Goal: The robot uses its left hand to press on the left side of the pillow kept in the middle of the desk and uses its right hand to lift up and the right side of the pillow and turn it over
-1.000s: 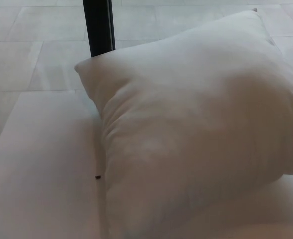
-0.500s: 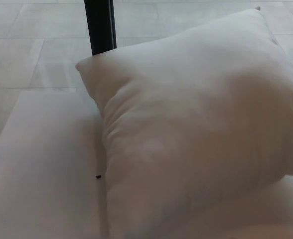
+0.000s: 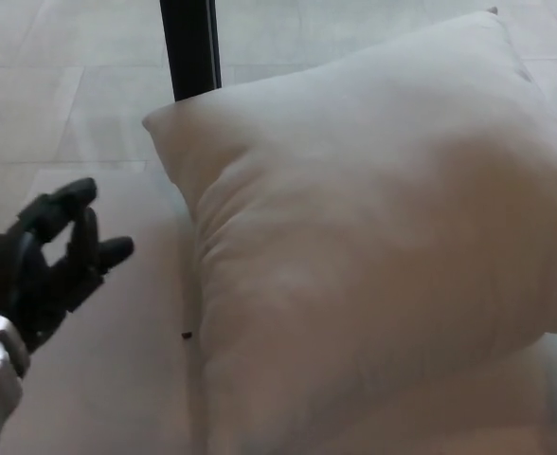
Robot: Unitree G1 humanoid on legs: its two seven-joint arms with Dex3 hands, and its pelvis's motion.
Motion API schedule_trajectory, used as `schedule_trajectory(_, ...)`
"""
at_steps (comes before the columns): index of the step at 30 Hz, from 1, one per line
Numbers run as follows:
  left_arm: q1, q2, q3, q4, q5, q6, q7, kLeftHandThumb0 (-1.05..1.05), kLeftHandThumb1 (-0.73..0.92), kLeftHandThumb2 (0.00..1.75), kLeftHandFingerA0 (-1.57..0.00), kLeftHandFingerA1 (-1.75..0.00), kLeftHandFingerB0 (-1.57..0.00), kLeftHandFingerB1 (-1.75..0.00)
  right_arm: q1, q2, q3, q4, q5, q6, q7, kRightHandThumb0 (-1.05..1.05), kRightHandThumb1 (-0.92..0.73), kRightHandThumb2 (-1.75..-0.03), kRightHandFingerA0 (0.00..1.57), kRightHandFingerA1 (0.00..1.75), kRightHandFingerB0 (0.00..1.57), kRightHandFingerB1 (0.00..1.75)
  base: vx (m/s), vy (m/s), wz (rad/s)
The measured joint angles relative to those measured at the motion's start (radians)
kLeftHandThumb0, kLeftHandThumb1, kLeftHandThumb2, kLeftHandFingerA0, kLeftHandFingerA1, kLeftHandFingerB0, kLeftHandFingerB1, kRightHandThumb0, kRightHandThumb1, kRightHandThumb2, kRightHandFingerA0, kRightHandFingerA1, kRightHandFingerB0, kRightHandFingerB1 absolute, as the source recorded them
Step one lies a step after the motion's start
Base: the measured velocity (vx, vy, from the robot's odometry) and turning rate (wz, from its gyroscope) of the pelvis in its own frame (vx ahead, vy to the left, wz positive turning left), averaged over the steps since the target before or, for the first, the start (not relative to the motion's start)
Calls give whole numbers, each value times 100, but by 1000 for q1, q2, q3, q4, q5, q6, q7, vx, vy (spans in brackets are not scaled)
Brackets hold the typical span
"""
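A large white pillow (image 3: 373, 246) lies on the pale desk (image 3: 98, 379) and fills the middle and right of the head view. My left hand (image 3: 42, 261) is black and hangs at the left edge, above the desk. Its fingers are apart and hold nothing. It is well clear of the pillow's left side, with a strip of bare desk between them. My right hand does not show.
A black upright post (image 3: 190, 47) stands behind the pillow's far left corner. A tiny dark speck (image 3: 186, 335) lies on the desk beside the pillow's left edge. Pale floor tiles (image 3: 32, 104) stretch beyond the desk's far edge.
My left hand has come into view from the lower left, where nothing of the robot showed before. The pillow has stayed where it was.
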Motion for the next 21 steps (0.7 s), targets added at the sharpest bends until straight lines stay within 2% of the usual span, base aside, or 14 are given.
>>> schedule_trajectory(1, 4, -4, -35, -6, 8, 10, 4, -71, 78, 104, -31, -67, -8, -45, -6, 12, 20, -1, -1, 13, 0, -96, -90, -68, 28, 45, 15, 25, 0, 0, 0)
schedule_trajectory(2, 7, -9, -66, -10, 16, 21, 7, -72, 78, 104, -31, -69, -8, -44, -11, 23, 39, -2, -3, 26, 0, -92, -71, -112, 25, 55, 8, 38, 0, 0, 0)
schedule_trajectory(4, 12, -31, -117, -17, 28, 48, 22, -72, 92, 73, -27, -68, -8, -33, -18, 41, 81, -5, -9, 55, -1, -98, -75, -115, 26, 55, 6, 37, 0, 0, 0)
schedule_trajectory(6, 17, -61, -139, -21, 36, 71, 38, -75, 92, 79, -25, -61, -2, -25, -23, 52, 115, -5, -18, 74, -2, -89, -74, -113, 23, 54, 7, 37, 0, 0, 0)
schedule_trajectory(7, 19, -79, -150, -24, 40, 84, 48, -76, 81, 113, -19, -60, 0, -29, -25, 58, 134, -5, -24, 84, -2, -95, -92, -75, 25, 46, 12, 26, 0, 0, 0)
schedule_trajectory(8, 21, -100, -164, -24, 45, 100, 60, -76, 81, 113, -19, -60, 0, -29, -26, 66, 157, -7, -33, 97, -3, -95, -92, -75, 25, 46, 12, 26, 0, 0, 0)
schedule_trajectory(9, 22, -112, -171, -24, 48, 108, 67, -84, 85, 101, -14, -57, -4, -23, -26, 70, 170, -8, -38, 104, -3, -91, -74, -113, 16, 53, 6, 35, 0, 0, 0)
schedule_trajectory(11, 22, -150, -190, -23, 56, 133, 88, -85, 86, 120, -19, -60, 0, -22, -25, 78, 207, -13, -49, 123, -3, -93, -73, -114, 21, 56, 6, 35, 0, 0, 0)
schedule_trajectory(12, 22, -166, -196, -22, 58, 144, 97, -89, 90, 124, -8, -56, 0, -15, -25, 82, 223, -16, -55, 130, -4, -97, -92, -72, 28, 49, 13, 26, 0, 0, 0)
schedule_trajectory(13, 22, -177, -200, -22, 59, 150, 104, -86, 87, 123, -4, -54, -5, -17, -25, 86, 233, -18, -59, 135, -5, -93, -72, -114, 26, 57, 9, 38, 0, 0, 0)
schedule_trajectory(17, 31, -265, -204, -1, 66, 177, 144, -89, 92, 88, -21, -75, 0, -10, -6, 121, 307, -51, -99, 159, -24, -94, -73, -113, 32, 56, 12, 39, 0, 0, 0)
schedule_trajectory(18, 31, -282, -203, 7, 69, 177, 153, -86, 84, 120, -19, -69, 0, -18, -3, 131, 319, -61, -109, 164, -29, -100, -77, -115, 34, 57, 13, 41, 0, 0, 0)
schedule_trajectory(20, 31, -316, -204, 26, 80, 172, 171, -94, 85, 100, -13, -66, 0, -5, 0, 154, 335, -82, -127, 165, -40, -101, -78, -115, 35, 57, 14, 41, 0, 0, 0)
schedule_trajectory(21, 31, -329, -203, 35, 84, 166, 180, -92, 85, 126, -26, -69, 0, -11, 0, 164, 339, -92, -135, 165, -45, -103, -77, -117, 33, 57, 13, 39, 0, 0, 0)
